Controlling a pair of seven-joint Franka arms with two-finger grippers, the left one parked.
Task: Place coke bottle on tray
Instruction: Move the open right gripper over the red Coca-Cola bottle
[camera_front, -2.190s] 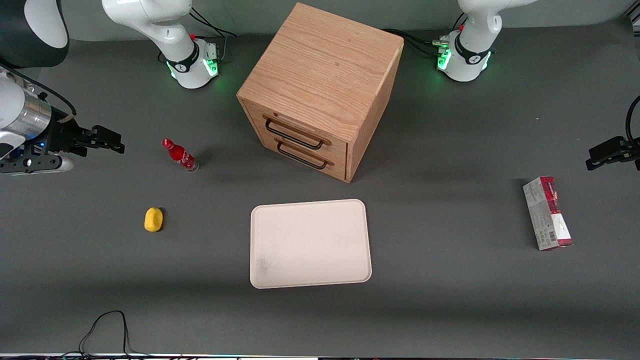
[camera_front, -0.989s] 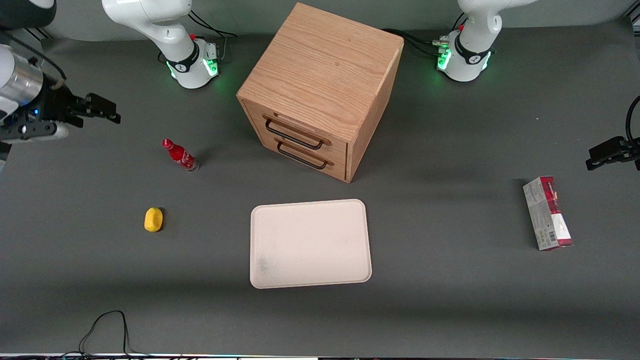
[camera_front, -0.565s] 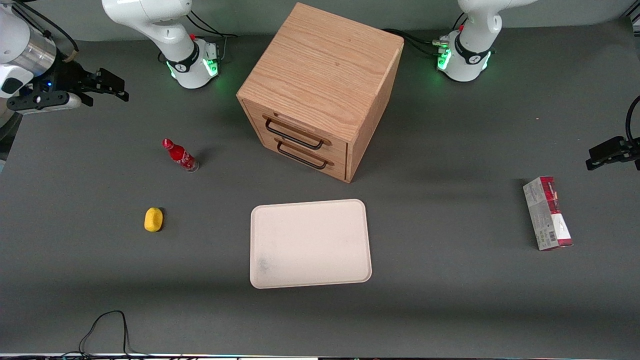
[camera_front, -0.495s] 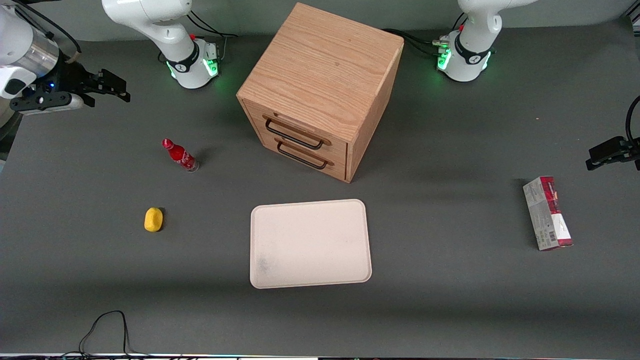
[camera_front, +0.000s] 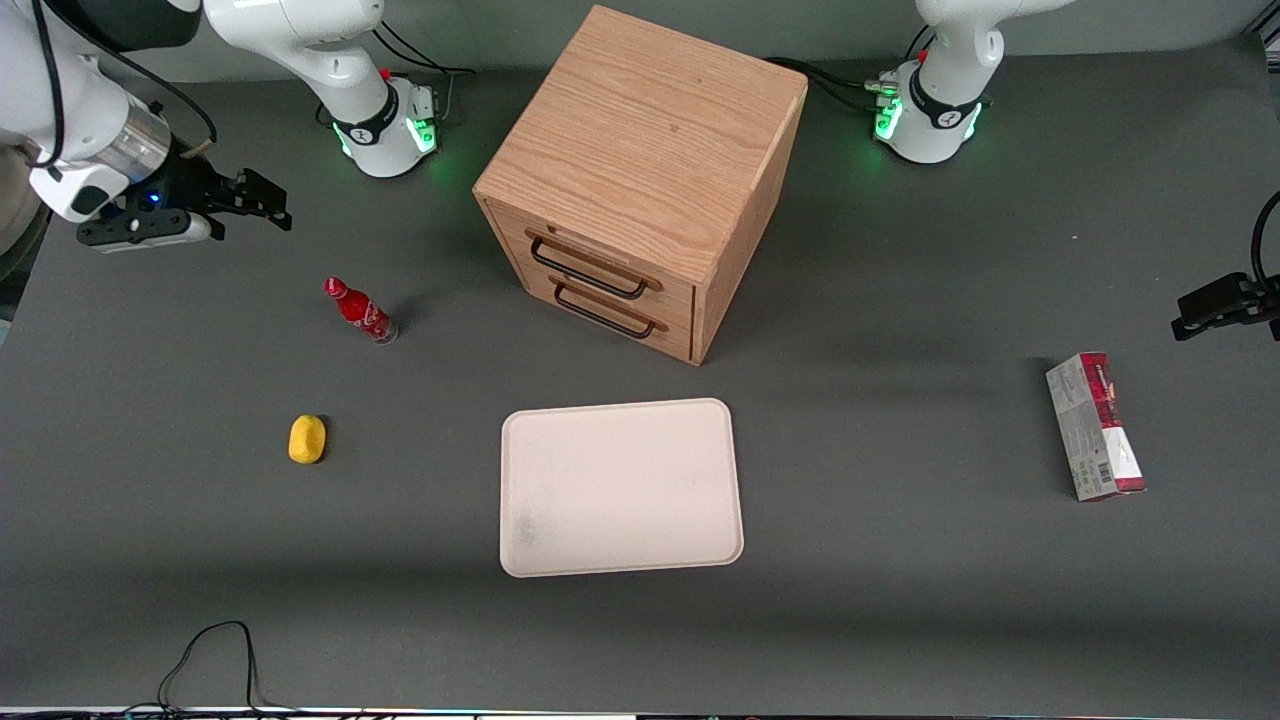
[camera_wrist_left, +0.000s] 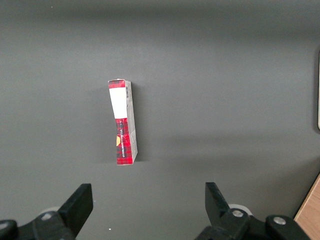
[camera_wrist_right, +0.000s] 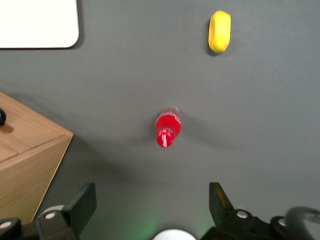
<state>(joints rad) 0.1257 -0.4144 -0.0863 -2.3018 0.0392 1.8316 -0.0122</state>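
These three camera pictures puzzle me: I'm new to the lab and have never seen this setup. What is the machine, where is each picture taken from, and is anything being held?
It is a pair of white robot arms bolted to a dark grey table. One picture looks down from the front; the other two come from cameras on the arms' wrists.

The working arm's black two-finger gripper hangs open above the table, holding nothing, nearer to the front camera than the tiny red coke bottle, which stands upright. Its wrist camera looks straight down on that bottle.

Also on the table: a flat off-white rectangular tray, bare; a small yellow oval lump; a wooden two-drawer cabinet; and a red-and-grey carton lying toward the parked arm's end.
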